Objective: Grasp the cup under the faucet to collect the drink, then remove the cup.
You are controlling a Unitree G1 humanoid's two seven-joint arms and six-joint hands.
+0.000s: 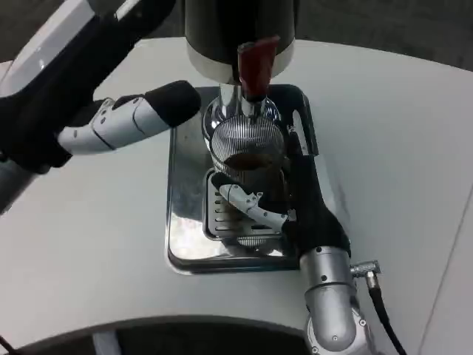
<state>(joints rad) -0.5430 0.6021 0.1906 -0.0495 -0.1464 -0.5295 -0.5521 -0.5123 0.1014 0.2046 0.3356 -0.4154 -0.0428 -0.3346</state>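
The cup (247,151), a ribbed clear one with dark drink showing inside, is standing just below the faucet (255,70), whose red lever is standing at twelve o'clock from the rim, and above the grated drip tray (222,211) at the middle of the steel base (185,222). It is about to be grasped by the right hand (255,203), whose white and black fingers are being wrapped round its lower wall from six o'clock, with the silver forearm running down toward five o'clock. The collecting step is judged to be in hand: the cup is best being kept upright and centred under the spout, the grasp still having to be closed, and any withdrawal toward six o'clock being made level and slowly so the drink is not slopped. The left hand (137,118) is being held near the dispenser body (236,29), at about ten o'clock from the cup; its dark fingertip is lying close to the machine, and the hand is open.
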